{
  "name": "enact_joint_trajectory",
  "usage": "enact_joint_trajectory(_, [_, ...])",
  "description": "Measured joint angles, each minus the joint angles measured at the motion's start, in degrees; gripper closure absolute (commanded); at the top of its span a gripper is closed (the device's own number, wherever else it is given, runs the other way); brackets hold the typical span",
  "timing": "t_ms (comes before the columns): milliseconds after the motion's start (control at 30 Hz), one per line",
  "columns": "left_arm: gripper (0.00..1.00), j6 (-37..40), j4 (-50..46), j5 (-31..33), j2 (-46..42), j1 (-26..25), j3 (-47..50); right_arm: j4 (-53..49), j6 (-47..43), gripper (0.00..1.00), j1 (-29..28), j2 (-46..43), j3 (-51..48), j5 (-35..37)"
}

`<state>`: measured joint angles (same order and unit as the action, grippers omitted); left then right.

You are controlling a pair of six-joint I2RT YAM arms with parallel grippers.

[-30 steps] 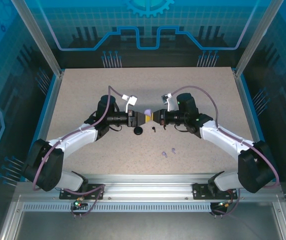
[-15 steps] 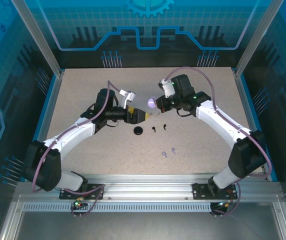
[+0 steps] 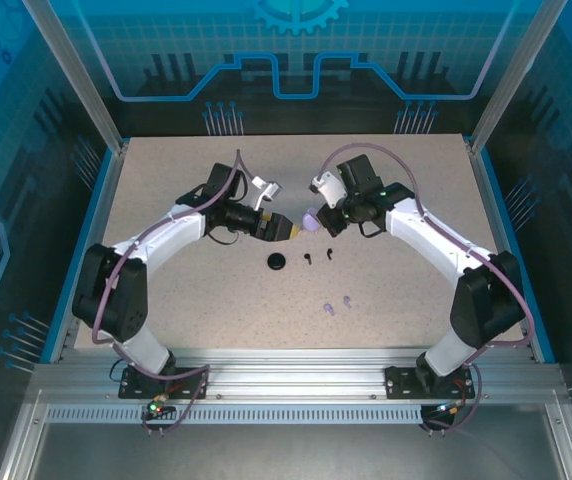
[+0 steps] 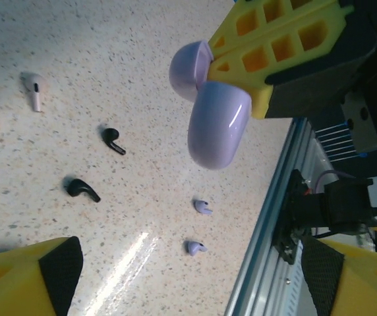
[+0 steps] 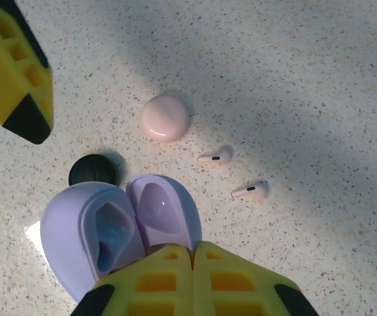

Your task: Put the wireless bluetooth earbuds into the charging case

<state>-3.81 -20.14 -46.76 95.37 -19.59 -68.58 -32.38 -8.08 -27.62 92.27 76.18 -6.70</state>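
Speckled tabletop [image 3: 166, 180] carries two black earbuds [image 4: 114, 141], two lilac earbuds [image 4: 203, 207], two white earbuds [image 5: 216, 157], one pink case [image 5: 165, 118] and one black case [image 5: 94, 170]. Right gripper [image 5: 192, 253] pinches the open lilac charging case [image 5: 119, 227]; left gripper [image 3: 289, 230] is spread.

Bright, even overhead light covers the bench [image 3: 216, 300] in the top view, which is sharp throughout, with blue-tinted walls around it. In the left wrist view a white streak of glare lies on the bench beside the lilac earbuds [image 4: 202, 207]. In the right wrist view a broad soft shadow darkens the bench's far side.
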Motion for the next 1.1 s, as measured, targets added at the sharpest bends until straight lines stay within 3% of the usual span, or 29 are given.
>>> enact_joint_trajectory(400, [0.31, -0.68, -0.33, -5.11, 3.37, 0.00, -3.41, 1.57, -0.35, 1.00, -1.66, -0.02, -0.57, -4.04])
enact_joint_trajectory(600, [0.41, -0.74, -0.13, -6.16, 4.79, 0.00, -5.25, 1.53, -0.35, 1.00, -2.78, -0.02, -0.44, -4.31])
enact_joint_trajectory(867, [0.45, -0.70, -0.17, -7.67, 5.42, 0.00, -5.66, 1.51, -0.37, 1.00, -3.26, -0.02, 1.31, -4.28])
enact_joint_trajectory(1100, [0.57, -0.48, -0.76, -10.03, 6.75, 0.00, -6.88, 1.33, -0.39, 1.00, -3.28, 0.00, 2.12, -4.24])
